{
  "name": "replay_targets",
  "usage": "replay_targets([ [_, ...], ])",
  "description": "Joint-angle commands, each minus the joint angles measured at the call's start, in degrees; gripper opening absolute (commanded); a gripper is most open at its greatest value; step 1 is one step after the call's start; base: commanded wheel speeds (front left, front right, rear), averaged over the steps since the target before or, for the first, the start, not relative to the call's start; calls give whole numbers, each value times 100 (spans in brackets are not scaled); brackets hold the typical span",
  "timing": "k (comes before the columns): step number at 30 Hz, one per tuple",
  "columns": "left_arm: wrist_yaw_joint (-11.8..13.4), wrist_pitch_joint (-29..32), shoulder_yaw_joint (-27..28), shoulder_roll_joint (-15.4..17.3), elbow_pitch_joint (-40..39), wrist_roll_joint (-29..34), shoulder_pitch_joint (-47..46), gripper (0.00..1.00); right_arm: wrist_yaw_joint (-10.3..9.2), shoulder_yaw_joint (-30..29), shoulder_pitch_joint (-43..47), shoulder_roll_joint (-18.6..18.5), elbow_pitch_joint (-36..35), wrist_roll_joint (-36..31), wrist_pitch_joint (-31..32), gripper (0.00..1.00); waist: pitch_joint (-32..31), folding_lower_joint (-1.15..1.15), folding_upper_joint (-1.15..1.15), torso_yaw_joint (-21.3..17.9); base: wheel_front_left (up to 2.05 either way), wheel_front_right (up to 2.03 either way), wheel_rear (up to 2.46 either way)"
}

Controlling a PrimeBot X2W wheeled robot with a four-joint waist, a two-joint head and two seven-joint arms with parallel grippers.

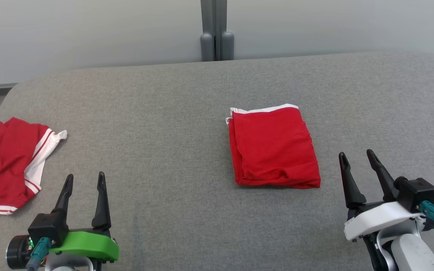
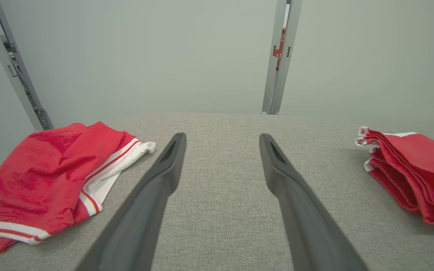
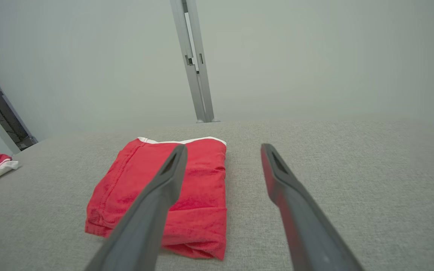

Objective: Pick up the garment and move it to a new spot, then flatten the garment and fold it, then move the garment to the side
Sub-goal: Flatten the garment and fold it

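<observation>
Head view: we see the folded garment (image 1: 273, 148) lying left of our nearer right gripper (image 1: 355, 153), whose fingers are spread and empty.

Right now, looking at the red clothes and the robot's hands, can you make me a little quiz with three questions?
1. True or false: the folded red garment lies nearer the right gripper than the left gripper.
2. The other red garment on the grey table is: A folded, B rumpled, C held up.
3. Fill in: both grippers stand ___, holding nothing.
Key: 1 true; 2 B; 3 open.
</observation>
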Motion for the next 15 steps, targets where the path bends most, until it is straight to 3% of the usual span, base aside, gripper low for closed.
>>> replay_targets([
  [1,19,-1,29,45,26,24,131,100,0,-66,123,35,-79,-47,-17,100,-116,0,0,-144,0,0,0],
  [15,30,-1,80,132,281,146,254,100,0,-352,643,284,-539,-497,-17,100,-335,0,0,-199,0,0,0],
])
